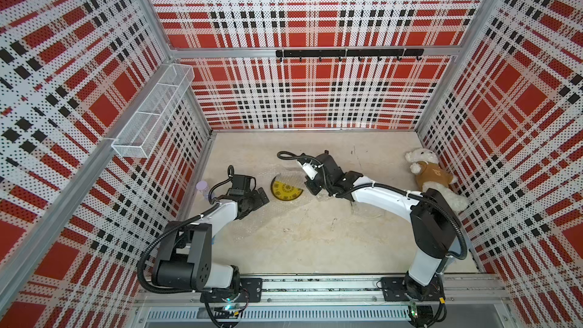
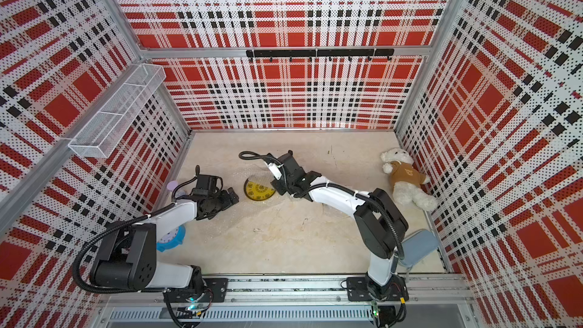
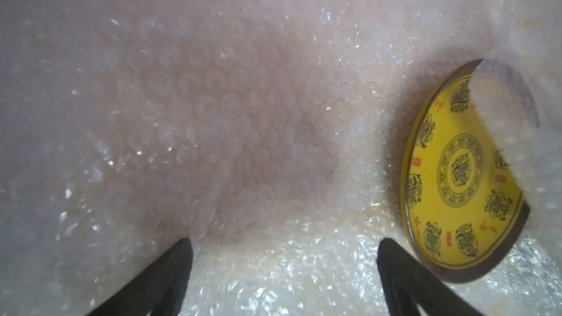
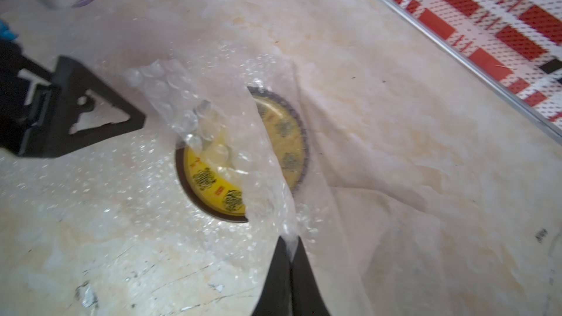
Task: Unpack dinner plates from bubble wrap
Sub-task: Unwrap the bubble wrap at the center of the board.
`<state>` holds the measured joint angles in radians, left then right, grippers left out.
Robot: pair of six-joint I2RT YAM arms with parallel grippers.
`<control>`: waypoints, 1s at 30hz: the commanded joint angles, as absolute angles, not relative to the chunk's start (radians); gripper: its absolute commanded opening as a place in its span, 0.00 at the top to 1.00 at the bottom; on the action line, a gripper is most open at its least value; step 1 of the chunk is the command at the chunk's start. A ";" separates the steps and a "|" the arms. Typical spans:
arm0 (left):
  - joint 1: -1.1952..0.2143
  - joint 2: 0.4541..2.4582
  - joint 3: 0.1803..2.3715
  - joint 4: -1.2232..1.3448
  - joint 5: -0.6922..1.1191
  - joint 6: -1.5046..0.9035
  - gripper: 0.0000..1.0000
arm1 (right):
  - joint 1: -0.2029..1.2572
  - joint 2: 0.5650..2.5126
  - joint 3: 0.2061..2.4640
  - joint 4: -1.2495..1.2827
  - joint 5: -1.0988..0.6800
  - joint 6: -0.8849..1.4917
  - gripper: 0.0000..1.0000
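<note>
Right tool (image 4: 290,240) pressed together, pinching a lifted fold of bubble wrap (image 4: 188,92) just above yellow dinner plate (image 4: 209,177), half bared, lying mid-surface (image 1: 315,247) on more wrap. Left tool (image 3: 286,244) spread wide over the wrap, just beside the plate's bare dark rim.

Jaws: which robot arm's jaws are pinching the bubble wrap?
The right arm's jaws: shut tight on the bubble wrap over the yellow plate. The left arm's jaws stand wide open, empty.
</note>
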<state>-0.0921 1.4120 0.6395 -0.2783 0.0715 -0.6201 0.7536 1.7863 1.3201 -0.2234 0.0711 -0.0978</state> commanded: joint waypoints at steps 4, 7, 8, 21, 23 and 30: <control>-0.093 1.356 0.642 -0.373 0.045 -0.615 0.03 | 0.649 1.764 1.384 -0.181 0.062 -0.046 1.00; -0.094 1.340 0.652 -0.388 0.040 -0.609 0.03 | 0.605 1.805 1.428 -0.189 0.071 -0.024 0.99; -0.094 1.337 0.656 -0.393 0.040 -0.609 0.03 | 0.590 1.820 1.440 -0.186 0.071 -0.018 0.97; -0.095 1.305 0.706 -0.436 0.038 -0.594 0.03 | 0.468 1.868 1.471 -0.166 0.086 -0.004 0.51; -0.094 1.310 0.716 -0.436 0.040 -0.593 0.03 | 0.455 1.861 1.479 -0.178 0.078 -0.002 0.47; -0.092 1.317 0.759 -0.449 0.048 -0.587 0.03 | 0.406 1.774 1.488 -0.252 0.055 0.040 0.33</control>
<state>-0.0925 1.3231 0.7258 -0.4335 0.0521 -0.5961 0.4263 1.8523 1.4475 -0.2260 0.0788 0.0154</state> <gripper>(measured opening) 0.969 0.658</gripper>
